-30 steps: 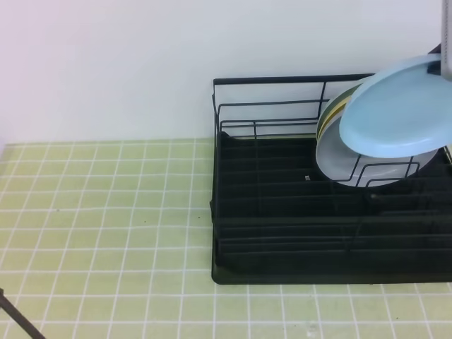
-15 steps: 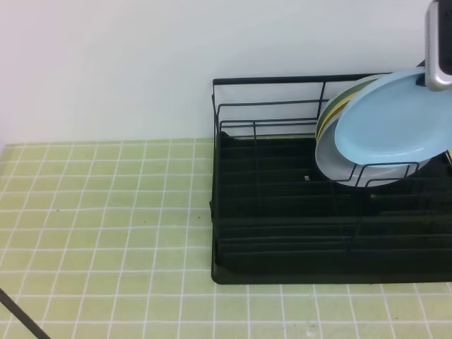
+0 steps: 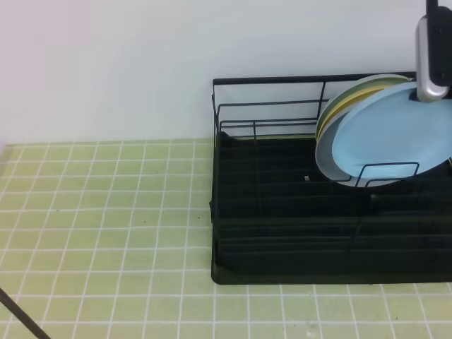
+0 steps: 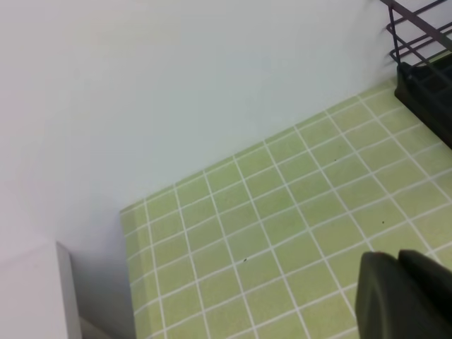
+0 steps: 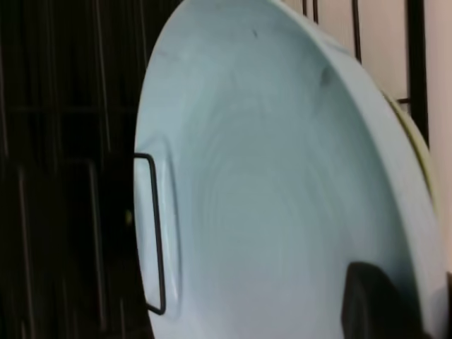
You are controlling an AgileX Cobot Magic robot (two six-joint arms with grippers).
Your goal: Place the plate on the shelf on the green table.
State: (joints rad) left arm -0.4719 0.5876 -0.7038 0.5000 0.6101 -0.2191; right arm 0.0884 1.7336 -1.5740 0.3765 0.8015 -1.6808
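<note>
yellow plate [image 3: 353, 97] | grey-white plate [image 3: 329, 159] | white wall [image 3: 141, 63] behind

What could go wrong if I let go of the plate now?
The plate leans in the shelf against the grey-white plate, with the right gripper shut on its top rim. Only one wire loop shows in front of it, so on release it might tip forward or slide. Pulling away could also drag the rim.

Bright, even light; right wrist view blurred.
</note>
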